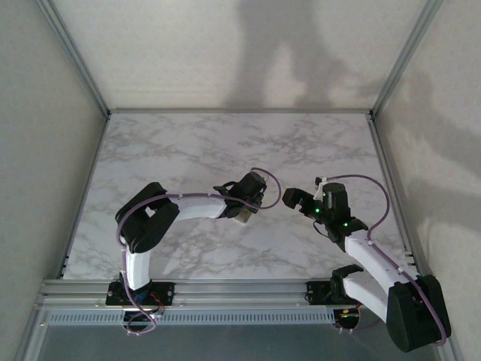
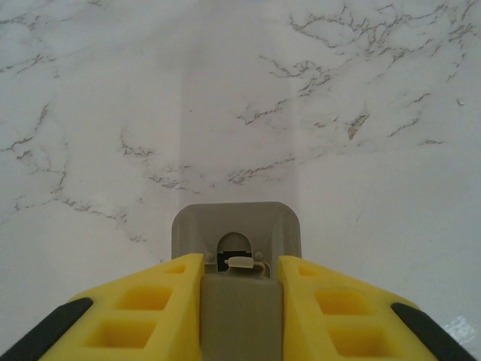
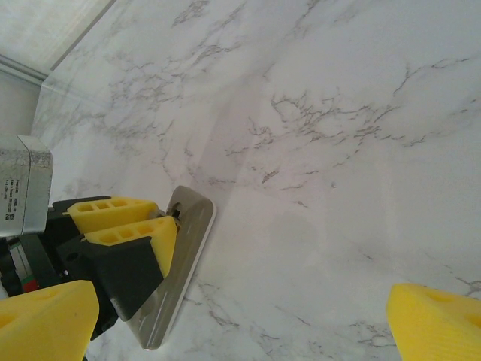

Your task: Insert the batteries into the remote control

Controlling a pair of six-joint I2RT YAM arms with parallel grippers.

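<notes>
Clamping the remote (image 2: 233,222), likely light, stiff and slick, by its long edges, the left pincer (image 2: 240,271) suits it; the right pincer (image 3: 244,316) gapes wide, empty.

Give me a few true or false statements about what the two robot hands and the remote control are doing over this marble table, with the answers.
1. The left hand grips the small grey-beige rectangular remote control between its yellow fingers. True.
2. The right hand is shut. False: its fingers stand wide apart with nothing between them.
3. The remote control lies flat on the white marble table. False: it is held tilted in the left hand.
4. The right wrist view looks across at the left hand and the remote control. True.
</notes>
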